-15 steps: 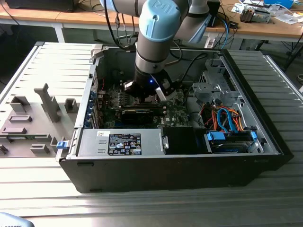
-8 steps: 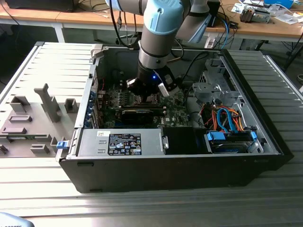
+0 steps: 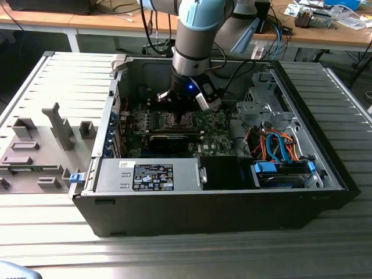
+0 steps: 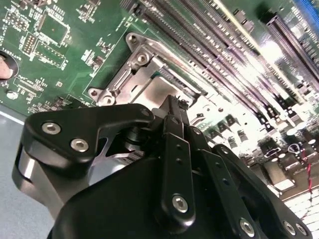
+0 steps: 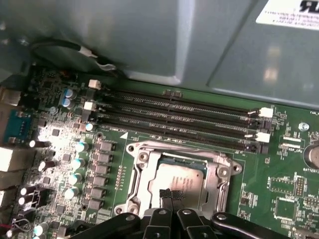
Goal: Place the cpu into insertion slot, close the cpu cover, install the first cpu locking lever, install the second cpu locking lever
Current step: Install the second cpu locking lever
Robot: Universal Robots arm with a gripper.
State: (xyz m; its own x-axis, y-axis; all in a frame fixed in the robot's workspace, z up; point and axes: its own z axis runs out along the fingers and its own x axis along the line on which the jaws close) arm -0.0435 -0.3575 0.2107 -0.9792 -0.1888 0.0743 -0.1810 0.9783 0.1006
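Gripper (image 5: 169,196) low, seemingly touching cpu (image 5: 182,181).

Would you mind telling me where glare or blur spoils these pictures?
In the second wrist view, glare washes out the memory slots, and the gripper looms soft. In the first wrist view, a bright patch whitens the board beside the capacitors; the cpu reads clearly.

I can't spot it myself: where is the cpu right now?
In the first wrist view the cpu lies in the metal-rimmed insertion slot on the green motherboard, beside the long memory slots, under the gripper.
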